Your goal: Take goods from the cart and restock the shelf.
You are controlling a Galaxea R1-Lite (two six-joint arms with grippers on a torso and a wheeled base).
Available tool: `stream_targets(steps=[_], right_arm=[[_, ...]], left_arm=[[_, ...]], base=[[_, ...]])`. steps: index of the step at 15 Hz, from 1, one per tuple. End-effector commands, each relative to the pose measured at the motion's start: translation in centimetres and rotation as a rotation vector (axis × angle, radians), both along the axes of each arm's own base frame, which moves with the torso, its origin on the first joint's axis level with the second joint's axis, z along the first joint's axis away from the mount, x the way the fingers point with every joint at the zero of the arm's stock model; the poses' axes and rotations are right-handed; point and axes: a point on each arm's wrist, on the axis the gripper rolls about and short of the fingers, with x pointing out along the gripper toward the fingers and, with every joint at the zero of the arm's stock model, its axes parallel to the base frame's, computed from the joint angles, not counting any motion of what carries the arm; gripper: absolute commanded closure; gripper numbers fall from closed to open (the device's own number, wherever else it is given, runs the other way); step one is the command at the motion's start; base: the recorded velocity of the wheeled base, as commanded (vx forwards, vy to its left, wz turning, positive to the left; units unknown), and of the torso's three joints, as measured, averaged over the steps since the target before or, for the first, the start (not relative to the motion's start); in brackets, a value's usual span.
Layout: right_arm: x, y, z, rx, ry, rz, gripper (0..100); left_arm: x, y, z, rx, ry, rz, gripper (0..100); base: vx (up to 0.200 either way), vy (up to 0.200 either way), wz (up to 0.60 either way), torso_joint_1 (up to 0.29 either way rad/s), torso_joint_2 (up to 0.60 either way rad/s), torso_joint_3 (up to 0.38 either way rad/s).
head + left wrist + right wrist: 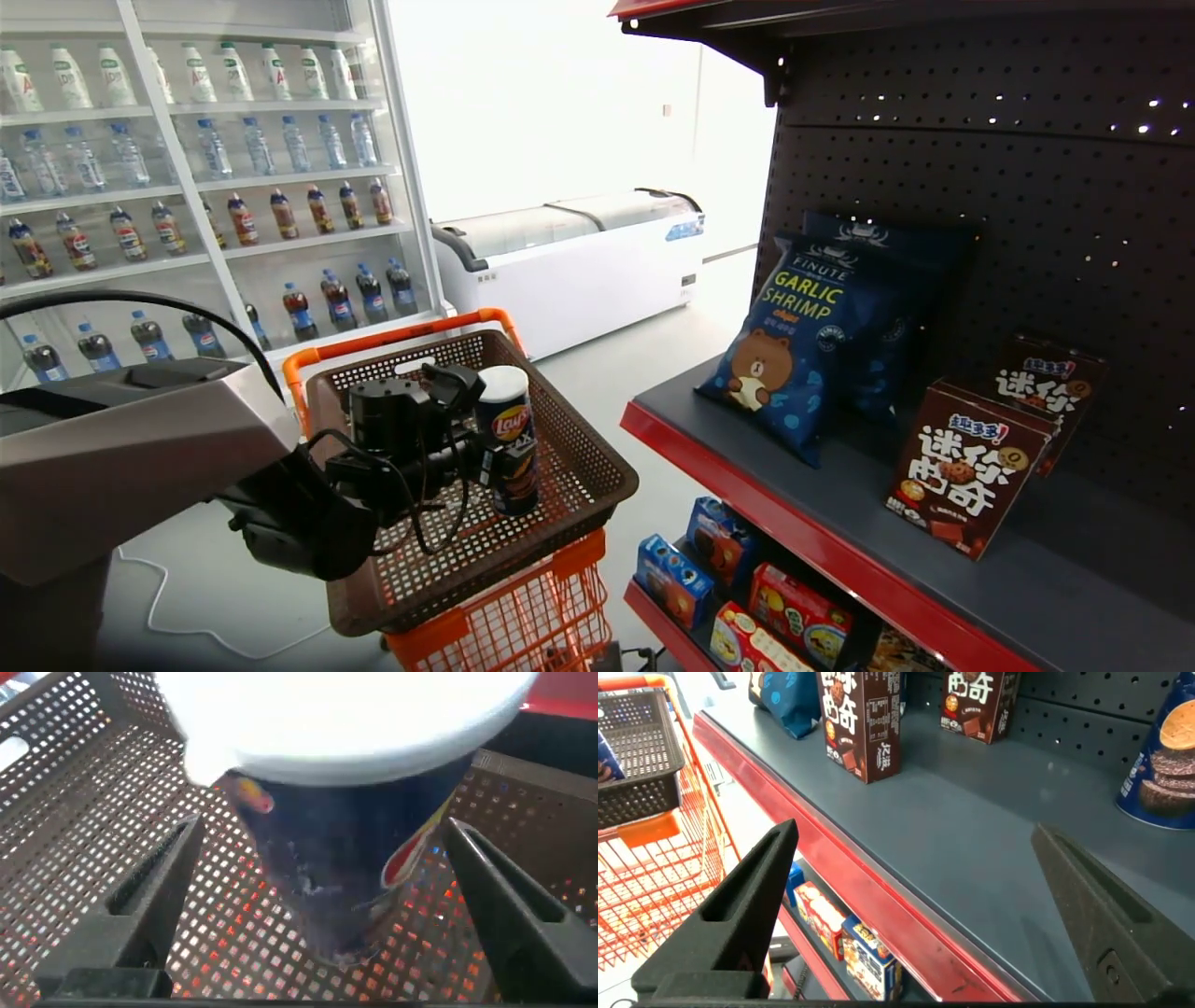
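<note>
Brown perforated plastic is seen at 7 o'clock of the head view: a basket (583,439) is seated on top of an orange wire cart (523,616). A crisp can (509,439), dark-bodied w/ a white lid, is stood upright in the basket, approx. mid-floor. The L gripper (318,831) is held level at the can's mid-height, w/ its arm lying toward 9 o'clock. Its fingers (154,882) are spread wide, one set on each side of the can. Mesh is seen btwn each finger and the can wall, so the can is straddled, not clamped.

The shelf (859,495), a dark grey deck w/ a red front edge and black pegboard behind, is found at 4 o'clock. Blue snack bags (812,345) are leaned upright at its 10 o'clock end, one behind another. Two brown boxes (971,467) are stood at approx. 4 o'clock of the bags, one near the front edge and one farther back by the pegboard. In the R wrist view a blue pack w/ a biscuit print (1167,765) is stood on the deck, well apart from the boxes. The R gripper (910,831) is held over bare deck near the red edge, its fingers fully apart and nothing held. Small colourful boxes (672,574) are lined up on the lower tier at 5 o'clock.

A glass-fronted cooler (210,243) w/ rows of bottles is placed at 10 o'clock, and a white chest freezer (579,280) at 12 o'clock, beyond the cart.
</note>
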Motion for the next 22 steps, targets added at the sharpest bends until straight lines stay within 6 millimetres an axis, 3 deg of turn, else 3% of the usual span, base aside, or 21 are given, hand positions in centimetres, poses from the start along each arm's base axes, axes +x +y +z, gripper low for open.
stream_targets(steps=[1, 7, 8, 13, 16, 18, 19, 21, 22], right_arm=[[0.0, 0.0, 0.0, -0.001, 0.0, 0.0, 0], [0.0, 0.0, 0.0, -0.001, 0.0, 0.0, 0], [0.0, 0.0, 0.0, -0.001, 0.002, 0.0, 0], [0.0, 0.0, 0.0, -0.001, 0.0, 0.0, 0], [0.0, 0.0, 0.0, -0.001, 0.0, 0.0, 0], [0.0, 0.0, 0.0, 0.001, 0.0, 0.0, 0], [0.0, 0.0, 0.0, -0.001, 0.0, 0.0, 0], [0.0, 0.0, 0.0, -0.001, 0.0, 0.0, 0], [0.0, 0.0, 0.0, 0.001, 0.002, 0.0, 0]], left_arm=[[0.7, -1.0, -1.1, 0.004, 0.012, -0.012, 0], [2.3, -1.5, -0.8, -0.007, -0.038, -0.018, 0], [2.3, -1.5, -0.9, -0.002, -0.036, -0.019, 100], [2.6, -1.4, -0.8, 0.001, -0.045, -0.008, 100], [1.9, -1.6, 3.9, -0.012, -0.11, 0.028, 100], [0.8, -1.3, 8.4, -0.024, -0.125, 0.035, 100], [0.5, -1.2, 9.0, -0.024, -0.121, 0.036, 100], [-2.2, -0.5, 13.5, -0.021, -0.102, 0.03, 100], [-3.1, -0.3, 14.7, -0.023, -0.093, 0.021, 100]], base=[[0.0, 0.0, 0.0, 0.0, 0.0, 0.0], [0.0, 0.0, 0.0, 0.0, 0.0, 0.0], [0.0, 0.0, 0.0, 0.0, 0.0, 0.0], [0.0, 0.0, 0.0, 0.0, 0.0, 0.0], [0.0, 0.0, 0.0, 0.0, 0.0, 0.0], [0.0, 0.0, 0.0, 0.0, 0.0, 0.0], [0.0, 0.0, 0.0, 0.0, 0.0, 0.0], [0.0, 0.0, 0.0, 0.0, 0.0, 0.0], [0.0, 0.0, 0.0, 0.0, 0.0, 0.0]])
